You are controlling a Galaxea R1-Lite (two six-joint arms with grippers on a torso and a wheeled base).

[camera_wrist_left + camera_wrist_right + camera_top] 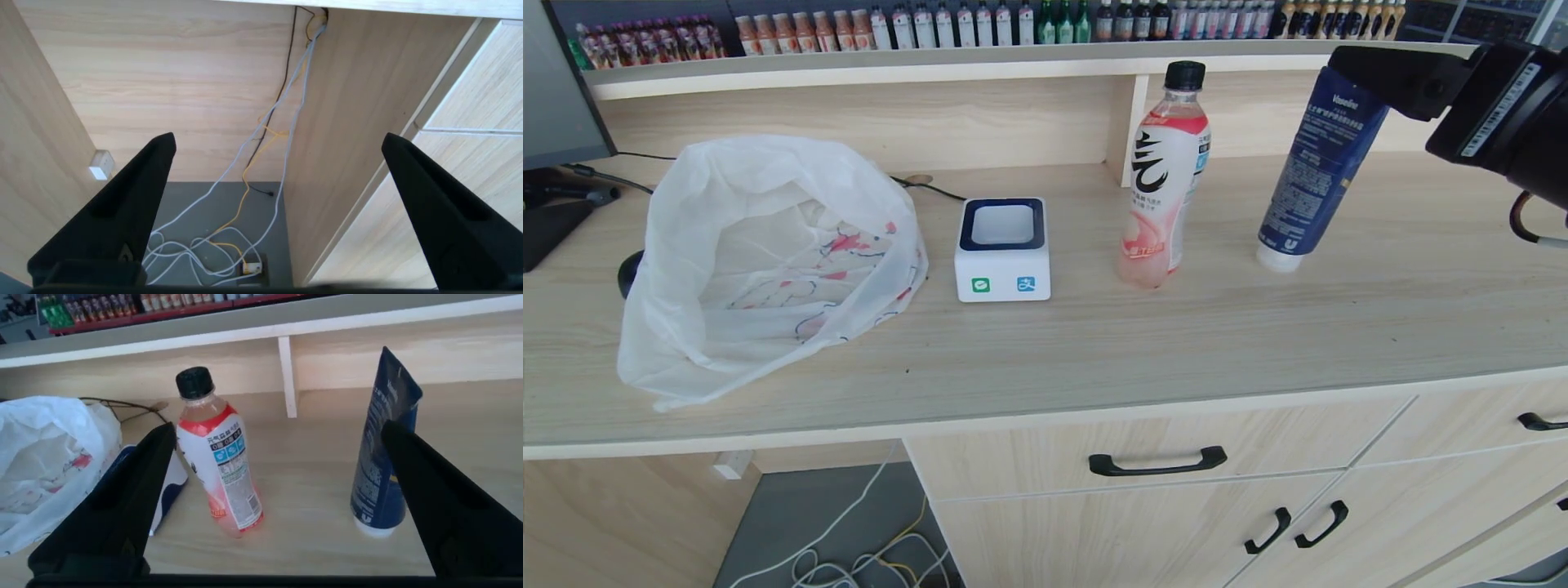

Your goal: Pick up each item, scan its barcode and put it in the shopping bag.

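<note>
Now right gripper [278, 433] spread wide facing blue tube [380, 449], likely lining up pick; scanner [1002, 249], shopping bag [768, 245] sit ready; left gripper [278, 143] wide, below tabletop [1258, 343].

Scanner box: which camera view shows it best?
The head view: the scanner box stands whole on the counter between shopping bag and pink bottle. In the right wrist view just a corner peeks past one jaw. The left wrist view faces cables under the counter.

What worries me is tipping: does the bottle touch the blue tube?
Apart. The head view shows bare counter between bottle and blue tube.
</note>
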